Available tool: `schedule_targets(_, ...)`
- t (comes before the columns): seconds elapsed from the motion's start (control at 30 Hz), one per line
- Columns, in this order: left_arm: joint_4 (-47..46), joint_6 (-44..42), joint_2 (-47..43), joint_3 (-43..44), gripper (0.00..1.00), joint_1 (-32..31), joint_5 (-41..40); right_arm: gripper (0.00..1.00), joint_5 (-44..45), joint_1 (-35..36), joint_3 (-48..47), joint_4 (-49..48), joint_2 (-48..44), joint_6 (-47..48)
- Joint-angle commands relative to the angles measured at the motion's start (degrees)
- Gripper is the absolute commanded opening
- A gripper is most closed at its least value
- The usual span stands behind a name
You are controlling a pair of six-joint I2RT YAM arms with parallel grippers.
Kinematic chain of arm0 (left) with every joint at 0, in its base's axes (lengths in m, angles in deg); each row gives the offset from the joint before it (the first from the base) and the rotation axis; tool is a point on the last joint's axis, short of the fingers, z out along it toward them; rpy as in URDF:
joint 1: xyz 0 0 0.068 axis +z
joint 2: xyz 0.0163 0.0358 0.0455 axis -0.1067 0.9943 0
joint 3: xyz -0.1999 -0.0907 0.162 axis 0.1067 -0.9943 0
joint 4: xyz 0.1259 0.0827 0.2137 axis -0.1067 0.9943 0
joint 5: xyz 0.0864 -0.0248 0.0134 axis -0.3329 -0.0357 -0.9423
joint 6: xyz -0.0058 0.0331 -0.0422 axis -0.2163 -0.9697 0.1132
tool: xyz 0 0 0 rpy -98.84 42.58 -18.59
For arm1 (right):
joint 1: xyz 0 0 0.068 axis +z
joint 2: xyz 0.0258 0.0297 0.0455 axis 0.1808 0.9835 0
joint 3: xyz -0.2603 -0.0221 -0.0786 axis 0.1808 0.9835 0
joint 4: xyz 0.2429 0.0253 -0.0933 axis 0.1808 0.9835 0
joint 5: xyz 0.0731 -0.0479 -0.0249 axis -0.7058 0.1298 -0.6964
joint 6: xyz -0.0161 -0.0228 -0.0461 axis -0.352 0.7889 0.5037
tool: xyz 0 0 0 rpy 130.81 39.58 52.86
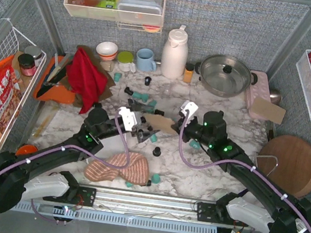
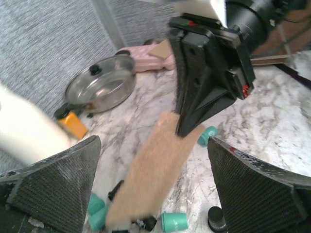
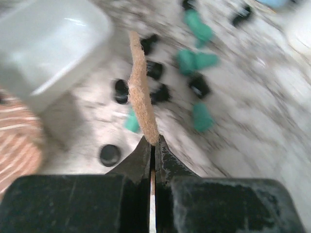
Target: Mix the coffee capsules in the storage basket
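Note:
Teal and black coffee capsules (image 1: 141, 97) lie scattered on the marble table, some near the front (image 1: 156, 178). My right gripper (image 1: 182, 127) is shut on a tan cardboard strip (image 1: 163, 123), which stands edge-on in the right wrist view (image 3: 141, 87) above its closed tips (image 3: 151, 141). My left gripper (image 1: 142, 131) is open and empty; the strip (image 2: 155, 170) hangs between its wide-apart fingers (image 2: 58, 184). Capsules lie below it (image 2: 174, 221). The white storage basket (image 3: 48, 43) shows blurred at the upper left of the right wrist view, with its visible part empty. The left arm hides it from above.
A striped cloth (image 1: 119, 169) lies near the front edge and a red cloth (image 1: 86, 75) at the back left. A white thermos (image 1: 175, 52), a blue mug (image 1: 146, 60), an orange jar (image 1: 189, 72) with a black cap and a lidded steel pot (image 1: 225, 74) stand along the back. A round wooden board (image 1: 289, 164) lies at the right.

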Motion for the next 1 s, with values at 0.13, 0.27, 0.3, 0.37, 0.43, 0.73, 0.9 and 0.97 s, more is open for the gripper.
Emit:
schedule_targets(0.13,11.3,7.4,-3.2,2.1,0.99,0.0,-25.8,0.00,53.9,-2.4,7.0,-7.0,-5.5,-10.4)
schedule_targets(0.27,15.6,21.3,-5.1,1.5,0.99,0.0,-49.4,0.00,62.9,-7.9,9.6,-7.4,-6.0,-17.0)
schedule_targets(0.3,18.3,26.5,-5.5,1.8,0.99,0.0,-57.4,0.00,62.8,-9.8,10.2,-7.1,-5.9,-19.2)
schedule_targets(0.37,25.2,34.2,-6.2,2.8,0.99,0.5,-67.9,0.00,62.1,-14.4,11.4,-6.9,-5.8,-24.9)
schedule_targets(0.43,29.5,34.7,-7.2,2.9,0.99,0.9,-69.3,0.00,60.3,-18.3,12.6,-7.3,-5.7,-28.8)
schedule_targets(0.73,48.3,41.4,-7.7,6.5,0.99,0.9,-63.4,0.00,50.3,-32.5,14.4,-7.8,0.4,-41.0)
schedule_targets(0.9,57.8,44.8,-5.7,8.8,0.99,0.9,-60.8,0.34,50.4,-37.1,14.6,-5.5,2.3,-44.2)
schedule_targets(0.97,60.3,45.5,-4.8,9.1,0.99,0.9,-59.6,0.57,51.5,-38.2,14.1,-3.6,2.7,-44.0)
